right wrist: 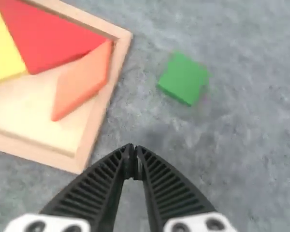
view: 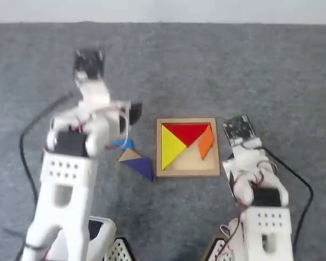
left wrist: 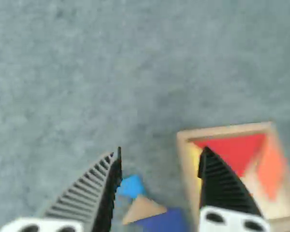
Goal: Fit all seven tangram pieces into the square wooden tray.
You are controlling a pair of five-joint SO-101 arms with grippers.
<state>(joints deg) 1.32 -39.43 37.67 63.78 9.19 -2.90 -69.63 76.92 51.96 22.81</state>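
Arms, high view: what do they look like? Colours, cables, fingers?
The left arm and right arm have white shells, black motors and black cables. The left gripper and right gripper have black ribbed fingers on white bases.

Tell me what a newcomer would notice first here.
The square wooden tray in the middle of the table stands out, partly filled with a red triangle, a yellow triangle and an orange piece. Left of it, three loose pieces in light blue, tan and dark blue cluster by the open left gripper. A green square lies outside the tray, ahead of the shut right gripper.
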